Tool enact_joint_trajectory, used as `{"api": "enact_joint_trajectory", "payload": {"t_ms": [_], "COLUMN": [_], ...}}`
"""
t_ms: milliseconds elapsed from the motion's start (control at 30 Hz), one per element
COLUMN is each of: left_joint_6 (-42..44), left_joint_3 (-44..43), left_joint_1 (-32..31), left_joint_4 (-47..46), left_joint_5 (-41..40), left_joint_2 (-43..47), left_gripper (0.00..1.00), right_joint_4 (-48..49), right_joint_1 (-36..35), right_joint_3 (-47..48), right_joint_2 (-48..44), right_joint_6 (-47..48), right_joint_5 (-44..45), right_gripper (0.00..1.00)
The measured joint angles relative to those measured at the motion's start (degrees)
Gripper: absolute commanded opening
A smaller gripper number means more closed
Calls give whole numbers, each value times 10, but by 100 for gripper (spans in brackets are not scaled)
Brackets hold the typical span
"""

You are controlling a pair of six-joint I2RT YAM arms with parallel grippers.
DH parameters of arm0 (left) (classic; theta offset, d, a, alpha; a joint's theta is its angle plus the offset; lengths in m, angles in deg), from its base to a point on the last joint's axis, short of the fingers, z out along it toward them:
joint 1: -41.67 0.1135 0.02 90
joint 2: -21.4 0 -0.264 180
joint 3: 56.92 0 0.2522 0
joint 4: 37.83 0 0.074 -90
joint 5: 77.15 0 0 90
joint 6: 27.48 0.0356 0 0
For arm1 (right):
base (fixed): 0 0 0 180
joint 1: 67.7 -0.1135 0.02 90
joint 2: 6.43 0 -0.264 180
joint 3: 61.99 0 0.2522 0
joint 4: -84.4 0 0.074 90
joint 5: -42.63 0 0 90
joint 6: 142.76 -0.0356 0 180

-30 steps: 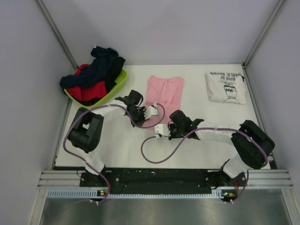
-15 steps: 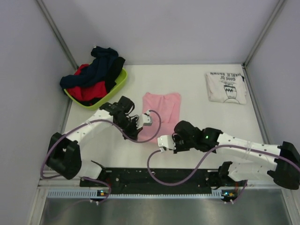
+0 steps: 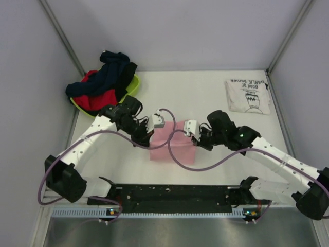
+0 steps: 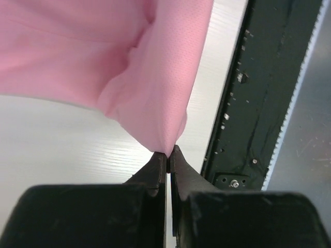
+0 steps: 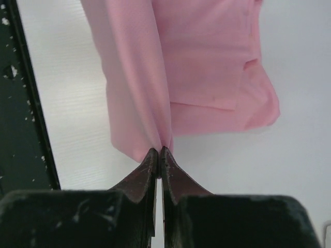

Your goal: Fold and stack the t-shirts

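Pink t-shirt [image 3: 159, 152] nearer, over white table [image 3: 205, 98]

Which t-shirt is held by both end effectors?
The light-pink t-shirt, pinched by the left end effector and right end effector; the white printed t-shirt lies apart.

Site notes: I read this as a robotics lab test cell, not a home. Plain grey partition walls [image 3: 180, 31] on bare aluminium posts [image 3: 60, 32] box in a white table [image 3: 216, 98]. My left arm [image 3: 87, 146] and right arm [image 3: 272, 157] are bolted to a black base plate [image 3: 175, 193] on a slotted aluminium rail [image 3: 175, 205] at the near edge.
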Motion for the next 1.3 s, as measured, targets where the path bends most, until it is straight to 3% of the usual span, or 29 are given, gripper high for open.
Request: {"api": "enact_joint_trajectory", "payload": {"t_ms": [400, 833, 900, 1000, 1100, 1300], "left_joint_6": [-64, -110, -121, -143, -168, -226], "left_joint_3": [-220, -347, -350, -357, -374, -377], "left_joint_1": [105, 112, 112, 112, 114, 132], "left_joint_4": [-23, -42, -53, -71, -94, -150], "left_joint_5": [8, -24, -32, -52, -79, -124], "left_joint_2": [-280, -453, -467, -487, -506, -509], "left_gripper": [0, 0, 7, 22, 39, 43], "right_joint_4": [104, 130, 140, 156, 174, 183], "right_joint_1": [182, 230, 230, 231, 231, 238], "right_joint_3": [57, 163, 175, 186, 205, 283], "right_joint_2": [196, 386, 411, 439, 472, 541], "right_joint_6": [-15, -36, -45, -59, -80, -150], "right_joint_5": [-84, -59, -46, -31, -9, 72], "right_gripper": [0, 0, 0, 10, 30, 44]}}
